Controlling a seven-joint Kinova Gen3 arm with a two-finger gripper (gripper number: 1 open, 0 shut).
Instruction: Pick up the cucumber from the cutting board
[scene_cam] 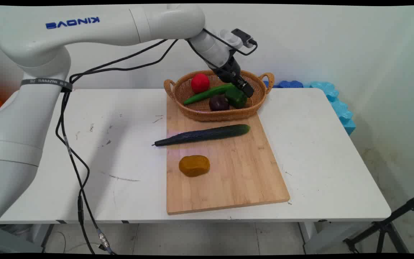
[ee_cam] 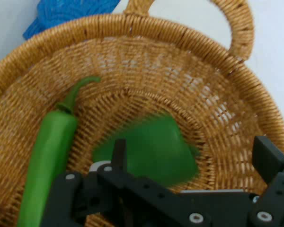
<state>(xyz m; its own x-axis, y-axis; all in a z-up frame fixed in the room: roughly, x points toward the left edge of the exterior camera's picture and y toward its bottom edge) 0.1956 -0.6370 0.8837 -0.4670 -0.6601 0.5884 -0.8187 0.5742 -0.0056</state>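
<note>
The main view takes in the whole table (scene_cam: 318,151): a wooden cutting board (scene_cam: 228,172) with a long dark cucumber (scene_cam: 203,135) lying across it and a small brown lump (scene_cam: 194,165) nearer the front edge than the cucumber. A wicker basket (scene_cam: 192,111) sits on the board's far end, holding a red tomato (scene_cam: 200,83), a long green chili (scene_cam: 207,94), a dark purple round fruit (scene_cam: 219,103) and a green bell pepper (scene_cam: 236,98). Blue foam pieces (scene_cam: 336,104) lie behind the basket, off the table's far right corner.

The hand view shows the basket's inside (ee_cam: 217,109), one handle at its rim, the chili (ee_cam: 49,156), the pepper (ee_cam: 154,151) and a piece of blue foam beyond the rim; it shows the fingers standing wide apart, empty, one on each side of the pepper.

The pepper lies in the basket just under the gripper (scene_cam: 245,89), beside the chili. Whether a finger touches it cannot be told.

The arm reaches in from the upper left, its wrist angled steeply down into the basket's right half.
</note>
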